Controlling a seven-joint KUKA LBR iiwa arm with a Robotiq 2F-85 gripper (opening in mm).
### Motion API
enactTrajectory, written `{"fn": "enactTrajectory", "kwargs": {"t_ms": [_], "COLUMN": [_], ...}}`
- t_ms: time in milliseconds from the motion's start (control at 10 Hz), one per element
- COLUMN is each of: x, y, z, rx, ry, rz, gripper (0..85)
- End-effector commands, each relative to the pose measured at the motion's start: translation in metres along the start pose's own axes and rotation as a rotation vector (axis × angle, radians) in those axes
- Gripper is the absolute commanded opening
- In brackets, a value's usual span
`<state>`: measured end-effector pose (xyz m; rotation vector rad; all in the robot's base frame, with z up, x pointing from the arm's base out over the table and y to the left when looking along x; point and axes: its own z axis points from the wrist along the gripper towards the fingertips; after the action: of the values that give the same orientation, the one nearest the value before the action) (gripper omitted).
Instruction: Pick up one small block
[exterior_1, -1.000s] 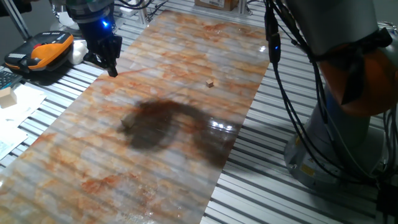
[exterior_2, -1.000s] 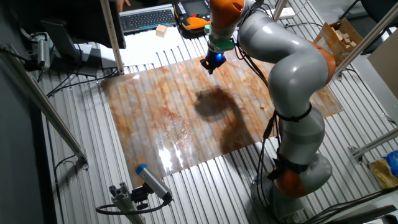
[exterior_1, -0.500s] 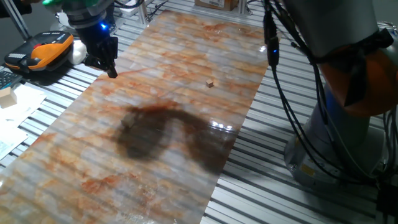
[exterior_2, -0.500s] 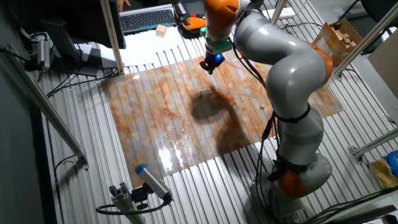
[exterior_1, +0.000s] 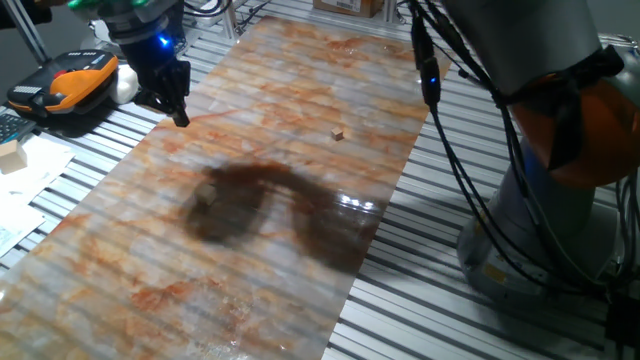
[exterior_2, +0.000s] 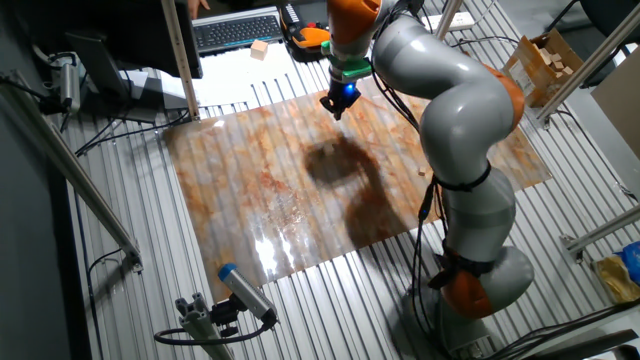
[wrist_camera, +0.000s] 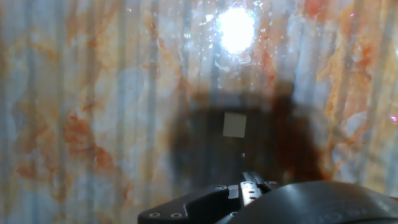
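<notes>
The small block (wrist_camera: 235, 124) is a pale tan cube lying on the marbled orange-and-white mat, inside the arm's dark shadow. It shows faintly in one fixed view (exterior_1: 203, 197). My gripper (exterior_1: 179, 115) hangs high above the mat's far left edge. Its fingers taper to one point and look shut with nothing in them. In the other fixed view the gripper (exterior_2: 337, 110) is over the mat's far edge. The hand view looks straight down on the block, and the dark housing shows at the bottom, with the fingertips.
A much tinier brownish cube (exterior_1: 339, 132) lies near the mat's right side. An orange-and-black device (exterior_1: 70, 85) sits left of the mat. A bigger wooden block (exterior_2: 260, 49) lies by a keyboard (exterior_2: 238, 28). A box of wooden pieces (exterior_2: 548, 60) stands at the right.
The gripper has stayed in place over the mat's edge. The arm's shadow has slid left and now covers the small block. The blocks have not moved.
</notes>
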<state>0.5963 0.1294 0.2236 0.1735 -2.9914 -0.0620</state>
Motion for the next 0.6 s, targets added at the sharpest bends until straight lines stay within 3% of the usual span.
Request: {"fn": "enactTrajectory", "kwargs": {"t_ms": [0, 200, 500], "x": [0.004, 0.013, 0.018], "y": [-0.001, 0.003, 0.011], "z": [0.002, 0.011, 0.020], "rx": [-0.006, -0.008, -0.017], "ry": [-0.006, -0.021, -0.031], "rz": [-0.003, -0.002, 0.008], "gripper": [0.0, 0.0, 0.0]}}
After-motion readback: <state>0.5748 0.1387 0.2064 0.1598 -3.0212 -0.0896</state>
